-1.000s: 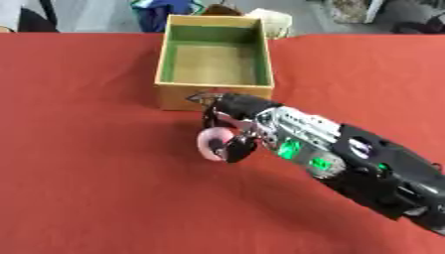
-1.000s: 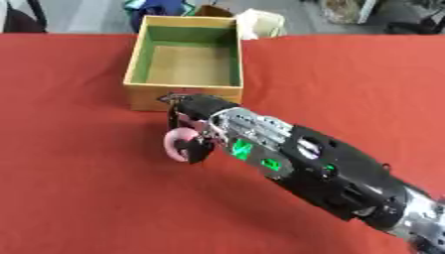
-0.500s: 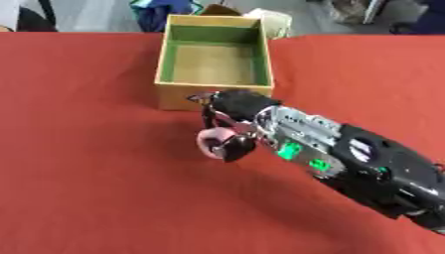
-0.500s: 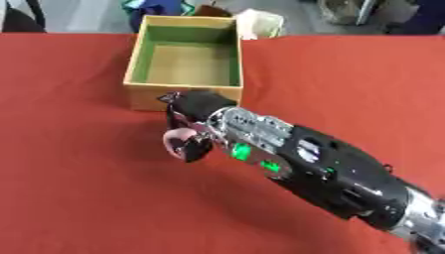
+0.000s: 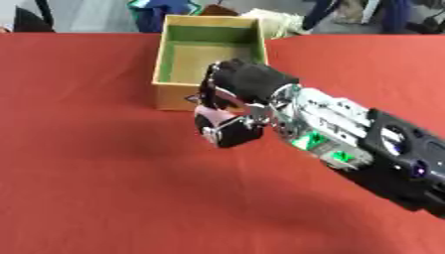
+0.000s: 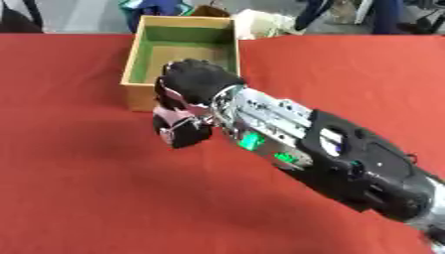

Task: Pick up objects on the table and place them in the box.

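Observation:
My right hand (image 5: pixel 236 94) reaches in from the lower right and is curled round a small pink ring. Hand and object hang above the red table, just in front of the near wall of the wooden box (image 5: pixel 162 59). The box has a green inside and looks empty where I can see it. The back of the hand hides part of the box's near right corner. My left hand shows in neither view.
The red tablecloth (image 5: pixel 87 173) covers the whole table. A pale crumpled thing (image 5: pixel 280 21) lies just behind the box on the right. Dark shapes and people's legs stand beyond the far edge.
My right hand has lifted the pink ring and carried it toward the box's near wall. The box stays in place.

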